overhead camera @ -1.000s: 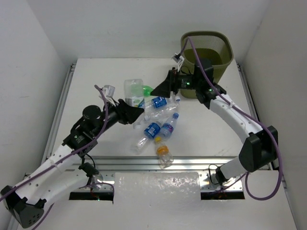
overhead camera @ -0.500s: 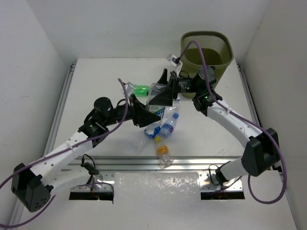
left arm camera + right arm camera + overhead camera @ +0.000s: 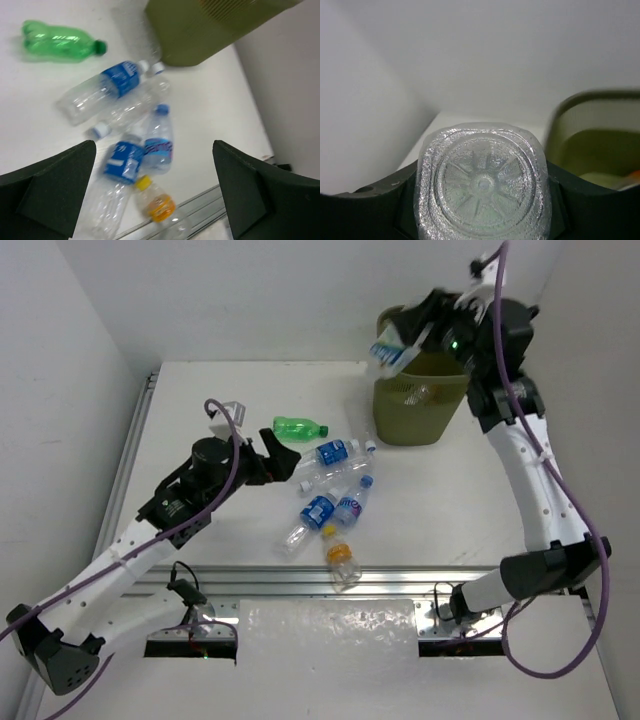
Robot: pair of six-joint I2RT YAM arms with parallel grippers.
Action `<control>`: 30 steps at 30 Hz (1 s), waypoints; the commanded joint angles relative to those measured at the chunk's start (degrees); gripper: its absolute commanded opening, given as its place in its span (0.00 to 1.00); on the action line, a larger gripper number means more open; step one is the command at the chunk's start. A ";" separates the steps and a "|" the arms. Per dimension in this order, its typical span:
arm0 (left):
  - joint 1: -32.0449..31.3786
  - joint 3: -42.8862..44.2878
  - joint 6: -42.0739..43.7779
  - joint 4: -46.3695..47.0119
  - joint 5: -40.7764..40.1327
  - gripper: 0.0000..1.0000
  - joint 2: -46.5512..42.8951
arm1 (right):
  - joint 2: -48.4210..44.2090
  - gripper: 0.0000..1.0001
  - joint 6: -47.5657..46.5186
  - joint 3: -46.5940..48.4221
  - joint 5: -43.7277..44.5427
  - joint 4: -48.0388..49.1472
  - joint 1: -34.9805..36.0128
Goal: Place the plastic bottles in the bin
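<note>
The clear bottle [image 3: 482, 186] with the blue label is no longer in the pile. It now hangs in the air above the bin [image 3: 410, 422], at the rim's left side, caught base-outward between the fingers of the right gripper [image 3: 402, 344], which is clamped on it. Half a second ago that gripper was well above the table, over the pile just left of and in front of the bin. Since then the arm has swung up and back, and the overhead view shows it blurred, so it is probably moving. The wrist camera sees the bin's mouth off to the right of the bottle rather than under it, so the bottle looks not quite centred for a drop. Something pale, with a bit of orange, already lies inside the bin.

The left gripper [image 3: 278, 454] has pulled back from the pile and now sits further left of the bin, spread wide with nothing between its fingers.

About six bottles [image 3: 335, 502] remain on the table [image 3: 200, 390], scattered left of and in front of the bin. The green bottle [image 3: 300, 427] is furthest left and an orange bottle [image 3: 342, 558] furthest forward. Letting go over the bin would finish this bottle, with most of the job left.
</note>
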 commanded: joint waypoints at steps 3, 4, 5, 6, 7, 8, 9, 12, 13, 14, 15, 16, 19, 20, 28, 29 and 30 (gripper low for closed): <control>-0.35 -1.27 3.40 -9.51 -3.32 1.00 3.12 | 13.83 0.00 -14.19 20.18 32.98 -13.25 -4.52; -0.44 -1.18 3.93 -10.22 -2.79 1.00 4.62 | 15.96 0.02 -15.42 24.82 36.31 -13.86 -5.14; -0.96 -0.48 4.89 -11.88 -2.09 1.00 8.12 | 17.90 0.18 -16.91 26.61 37.22 -14.13 -6.10; -1.40 0.13 5.25 -13.03 -2.00 1.00 9.89 | 21.05 0.35 -17.71 29.06 37.57 -14.22 -6.55; -1.84 1.88 5.51 -14.26 -2.69 1.00 11.91 | 22.30 0.48 -19.89 29.96 37.14 -14.05 -6.64; -3.24 2.59 5.78 -16.62 -2.96 1.00 15.59 | 23.36 0.59 -20.95 31.01 37.40 -14.57 -6.64; -4.12 3.03 6.91 -17.42 -2.96 1.00 17.19 | 25.02 0.91 -21.14 34.07 37.40 -17.27 -6.47; -6.32 4.44 8.67 -20.59 -3.31 1.00 23.52 | 24.60 0.99 -20.18 34.72 36.52 -19.49 -6.55; -7.20 4.88 8.94 -22.42 -3.58 1.00 26.58 | 22.86 0.99 -19.13 33.93 35.31 -20.02 -6.55; -7.81 5.06 9.12 -23.05 -4.19 1.00 27.92 | 21.62 0.99 -18.42 33.05 34.42 -20.72 -6.55; -8.43 4.80 9.21 -23.49 -5.06 1.00 28.80 | 20.13 0.99 -17.02 29.74 33.37 -21.25 -6.47; -9.48 4.54 9.29 -23.76 -5.16 1.00 30.20 | 16.55 0.99 -16.49 27.18 31.79 -21.08 -6.38; -10.19 3.57 9.91 -23.41 -3.42 0.99 32.05 | 9.77 0.99 -13.68 16.37 26.34 -18.18 -6.20; -10.19 3.48 10.26 -23.15 -2.97 0.98 32.50 | 8.53 0.99 -13.06 12.86 24.15 -17.92 -6.20; -10.28 2.42 11.05 -20.07 -0.06 0.82 38.74 | 2.80 0.99 -10.42 1.50 15.52 -16.95 -3.57; -10.28 2.51 11.05 -20.07 -0.32 0.79 38.92 | 1.76 0.99 -10.24 -0.77 15.26 -16.08 -3.30; -10.37 2.60 11.05 -19.98 -0.67 0.77 39.18 | 1.14 0.99 -10.16 -1.84 14.73 -15.63 -2.87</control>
